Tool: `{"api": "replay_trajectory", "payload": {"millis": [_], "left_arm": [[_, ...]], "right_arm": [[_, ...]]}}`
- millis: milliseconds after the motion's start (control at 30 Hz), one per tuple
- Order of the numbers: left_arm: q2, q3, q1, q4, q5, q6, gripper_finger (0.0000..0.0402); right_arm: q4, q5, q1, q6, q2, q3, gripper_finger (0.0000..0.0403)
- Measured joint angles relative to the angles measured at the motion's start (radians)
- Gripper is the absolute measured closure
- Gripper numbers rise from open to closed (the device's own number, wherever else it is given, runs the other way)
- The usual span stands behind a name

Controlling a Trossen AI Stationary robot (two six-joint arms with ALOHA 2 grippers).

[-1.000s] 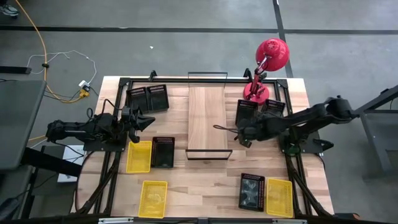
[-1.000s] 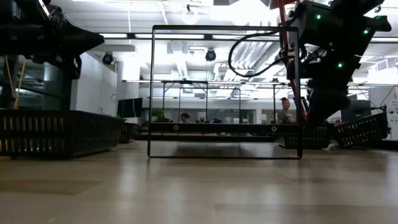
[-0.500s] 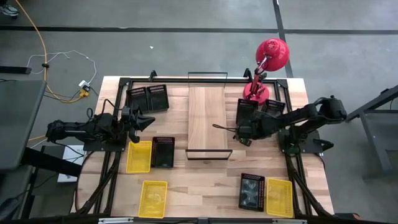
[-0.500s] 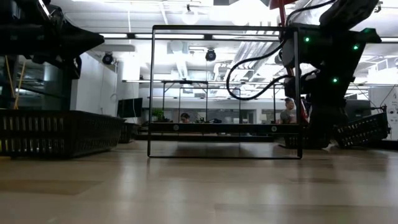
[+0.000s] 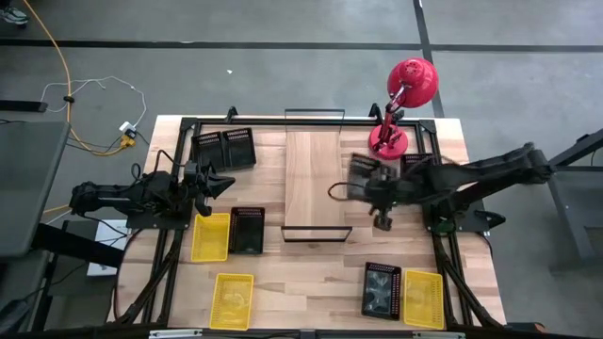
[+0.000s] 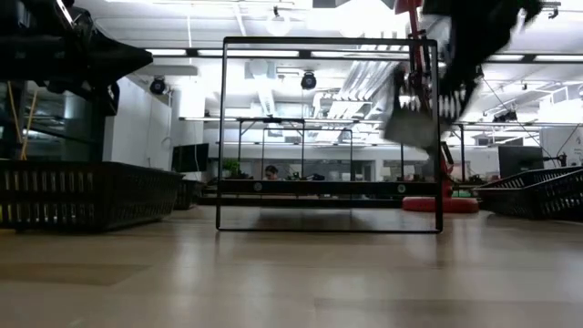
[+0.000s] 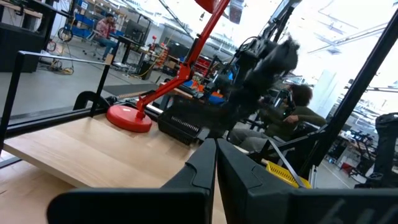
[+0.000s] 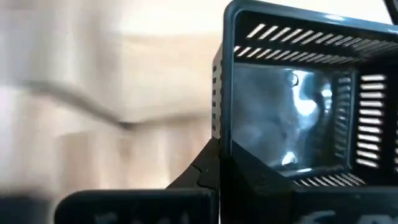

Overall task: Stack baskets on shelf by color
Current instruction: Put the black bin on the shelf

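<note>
A wooden surface (image 5: 311, 268) seen from above, with two dark robot arms reaching in from either side.

At far left, the left gripper (image 5: 226, 180) hovers over the surface with its fingers pressed together, holding nothing. Behind it, near the back-left corner, two black baskets (image 5: 224, 148) sit side by side, both empty. Just in front of the gripper, a yellow basket (image 5: 211, 236) and a black basket (image 5: 247, 230) lie touching, side by side, each empty. Nearer the front edge, a lone yellow basket (image 5: 233, 301) holds something clear and shiny that cannot be made out.

In the middle lies the shelf (image 5: 315, 179), a long pale board with black wire rails at its short ends. Nothing rests on it.

Right of the shelf, the right gripper (image 5: 377, 188) has its fingers pinching the wall of a black basket (image 8: 298, 118), lifted off the surface and blurred beside the shelf's right edge. Behind it stands a red lamp (image 5: 403, 104), with another black basket (image 5: 415, 162) near its base. At front right, a black basket (image 5: 382, 289) with shiny clear contents touches an empty yellow one (image 5: 424, 298).
</note>
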Motion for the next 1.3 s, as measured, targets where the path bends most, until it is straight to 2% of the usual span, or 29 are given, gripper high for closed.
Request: {"api": "replay_trajectory", "payload": {"millis": [133,467,667,900,1300], "left_arm": [[0.0,0.0,0.0,0.0,0.0,0.0,0.0398],[0.0,0.0,0.0,0.0,0.0,0.0,0.0398],[0.0,0.0,0.0,0.0,0.0,0.0,0.0398],[0.0,0.0,0.0,0.0,0.0,0.0,0.0398],[0.0,0.0,0.0,0.0,0.0,0.0,0.0398]], "right_arm": [[0.019,-0.161,-0.002,-0.437,0.007,0.078,0.0402],[0.036,-0.171,-0.118,-1.056,0.221,0.14,0.0402],[0.058,-0.201,-0.145,-1.393,0.333,0.149,0.0403],[0.139,-0.191,-0.144,-1.607,0.428,0.149,0.0403],[0.145,-0.247,-0.115,-1.587,0.445,0.149,0.0403]]}}
